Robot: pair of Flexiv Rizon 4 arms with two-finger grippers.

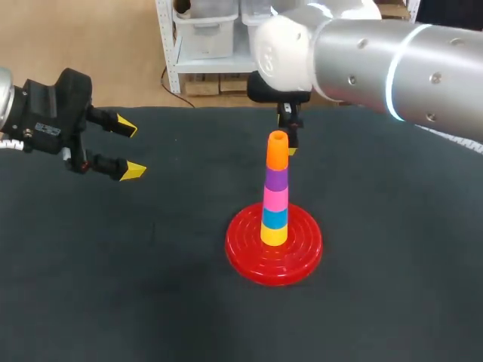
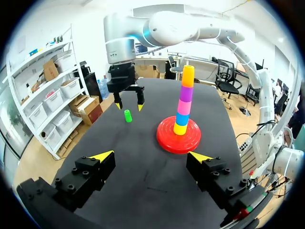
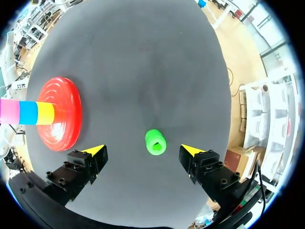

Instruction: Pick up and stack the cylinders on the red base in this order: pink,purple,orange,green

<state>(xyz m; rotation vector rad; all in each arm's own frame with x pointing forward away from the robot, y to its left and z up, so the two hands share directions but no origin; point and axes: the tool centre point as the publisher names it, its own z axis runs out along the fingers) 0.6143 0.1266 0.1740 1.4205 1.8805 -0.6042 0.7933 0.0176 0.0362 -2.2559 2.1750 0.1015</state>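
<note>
On the red base (image 1: 249, 260) stands a stack (image 1: 275, 197) of yellow, blue, pink, purple and orange cylinders, orange on top. The green cylinder (image 3: 155, 141) stands upright on the table; in the right wrist view it is below and between the fingers of my right gripper (image 3: 143, 150), which is open and not touching it. In the left wrist view my right gripper (image 2: 127, 104) hangs just above the green cylinder (image 2: 127, 116), beyond the red base (image 2: 167, 140). In the head view the green cylinder is hidden behind the stack. My left gripper (image 1: 128, 148) is open and empty at the far left.
The table (image 1: 151, 286) has a dark cloth cover. My right arm (image 1: 377, 60) reaches in over the back of the table, behind the stack. The base (image 3: 59, 114) lies to one side of the right gripper.
</note>
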